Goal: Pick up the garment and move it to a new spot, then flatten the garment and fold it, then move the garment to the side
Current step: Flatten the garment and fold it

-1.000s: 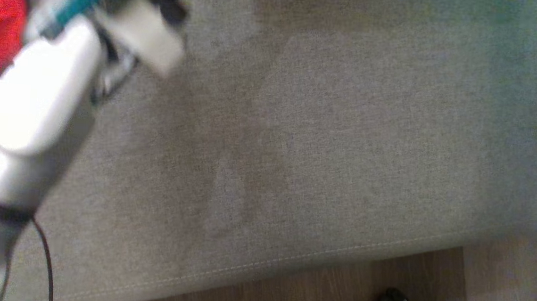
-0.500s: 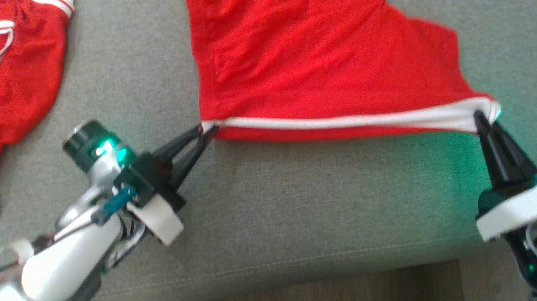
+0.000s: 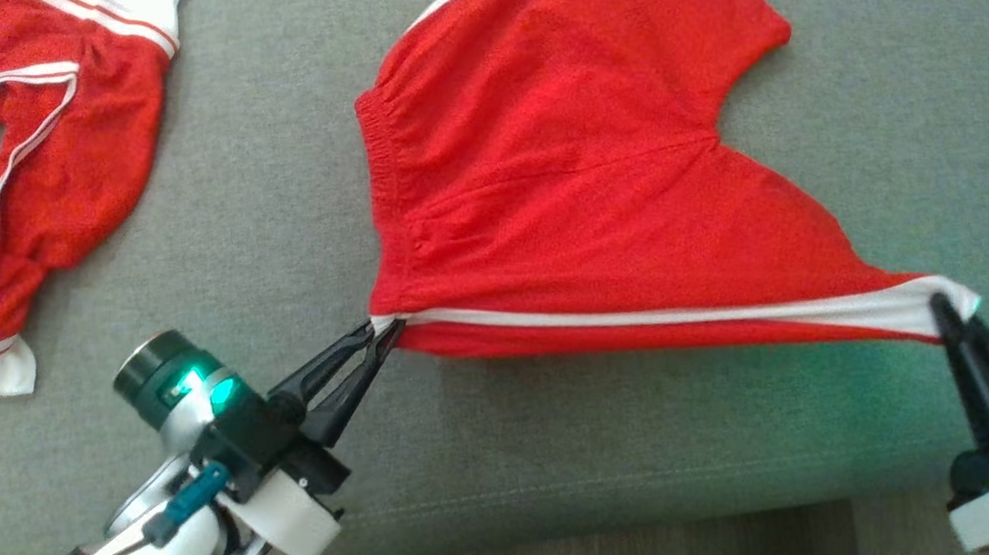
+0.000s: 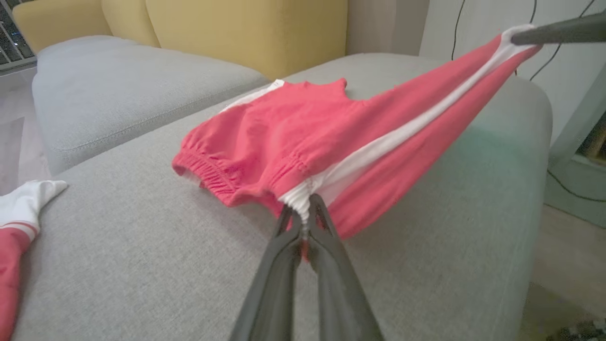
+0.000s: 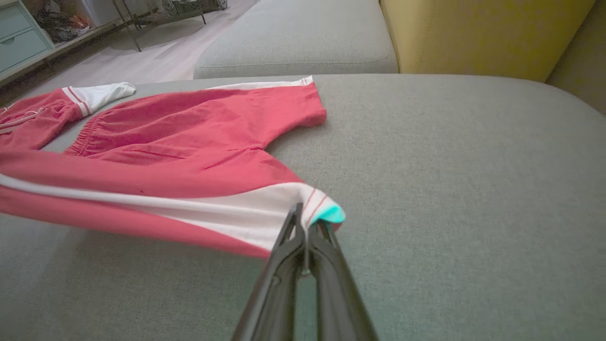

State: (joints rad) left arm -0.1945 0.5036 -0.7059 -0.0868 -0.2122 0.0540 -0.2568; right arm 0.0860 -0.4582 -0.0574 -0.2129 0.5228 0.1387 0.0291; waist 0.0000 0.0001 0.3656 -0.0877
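Head view: you have the red shorts (image 3: 553, 186) on the grey sofa cushion (image 3: 666, 437), with their near side pulled taut between both arms. The left gripper (image 3: 382, 332) has its fingers clamped on the waistband corner, right at the white side stripe. The right gripper (image 3: 945, 307) has its fingers clamped on the white hem corner, near the cushion's front edge. A second red-and-white garment (image 3: 51, 151) lies well apart at the left.

Left wrist view: the fingers are together on the gathered white elastic. The stripe runs up to the other arm's dark finger at top right. Yellow back cushions (image 4: 246, 33) stand behind.

Right wrist view: the fingers pinch the hem corner, which is raised off the cushion. The far part of the shorts lies flat.
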